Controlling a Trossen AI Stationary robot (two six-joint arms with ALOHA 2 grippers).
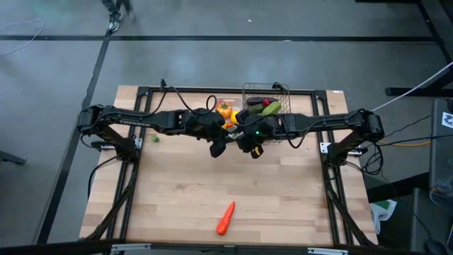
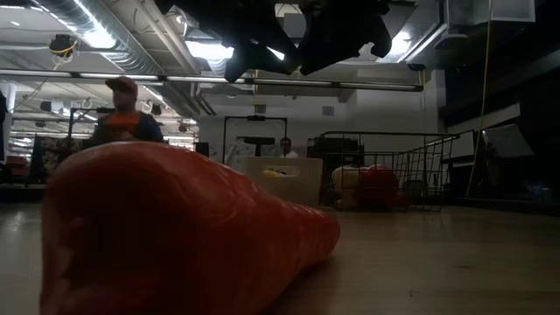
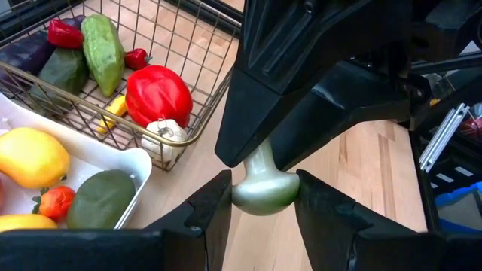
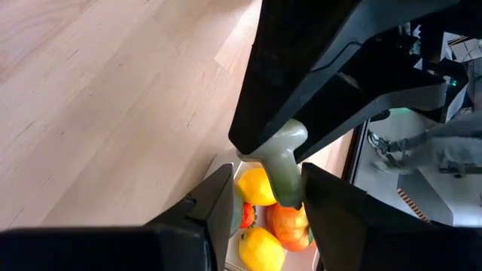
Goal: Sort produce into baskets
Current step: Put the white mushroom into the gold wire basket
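A pale green vegetable [image 3: 263, 190] with a round end and a narrow neck hangs above the middle of the table. My left gripper [image 3: 263, 197] and my right gripper [image 4: 265, 192] meet there, both shut on it. In the high view the left gripper [image 1: 218, 147] and right gripper [image 1: 252, 149] stand just in front of the baskets. The wire-mesh basket [image 1: 267, 91] holds a red pepper [image 3: 157, 94], green cucumbers and small chillies. The white tray [image 3: 143, 159] holds yellow lemons [image 4: 254, 186]. An orange carrot [image 1: 225, 218] lies on the table near the front edge. My left gripper pinches the vegetable's round thick end [image 3: 252, 197] between its two fingers. The vegetable is lifted clear of the table, its neck reaching into the other gripper. My right gripper pinches the vegetable's narrow neck [image 4: 285, 181] between its two fingers, slanting down at it. The paler thick end [image 4: 292, 137] sticks out into the left gripper's fingers.
A small green piece [image 1: 154, 139] lies on the table at the left. The carrot [image 2: 175, 236] fills the front of the low view. A person [image 2: 122, 114] stands in the room beyond the table. Bare wood lies between the grippers and the carrot.
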